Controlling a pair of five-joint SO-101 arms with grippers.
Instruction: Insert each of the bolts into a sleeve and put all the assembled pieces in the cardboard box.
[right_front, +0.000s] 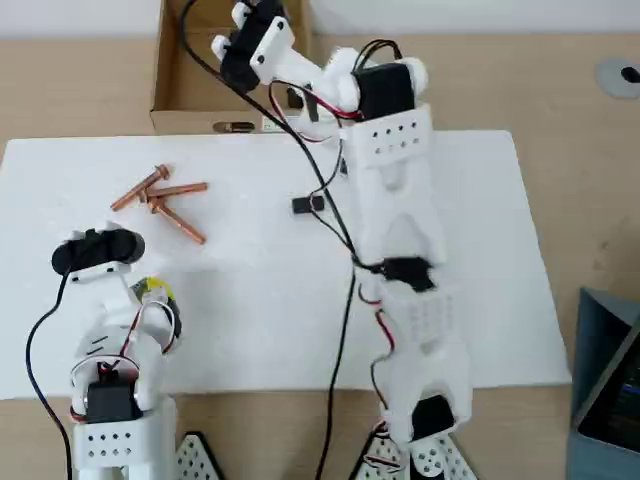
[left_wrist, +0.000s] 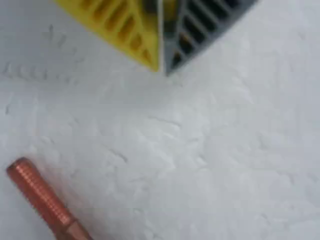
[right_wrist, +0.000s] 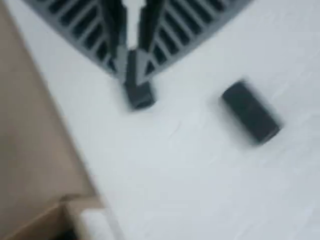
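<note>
Several copper bolts (right_front: 165, 200) lie loose at the left of the white mat (right_front: 250, 300). Two black sleeves rest on the mat near its middle back. My right gripper (right_wrist: 136, 75) hangs by the mat's back edge near the cardboard box (right_front: 178, 90) (right_wrist: 75, 210), holding nothing, with one of the sleeves lying on the mat past the fingertips. My left gripper (left_wrist: 162, 67) (right_front: 155, 292) sits low over the front left of the mat, its yellow and grey tips together with nothing between them. A bolt (left_wrist: 42, 200) lies close to it.
The right arm (right_front: 400, 200) stretches across the mat's middle, with black cables (right_front: 345, 330) trailing over it. A grey case (right_front: 605, 390) stands at the front right, off the mat. Bare wooden table (right_front: 580, 200) surrounds the mat.
</note>
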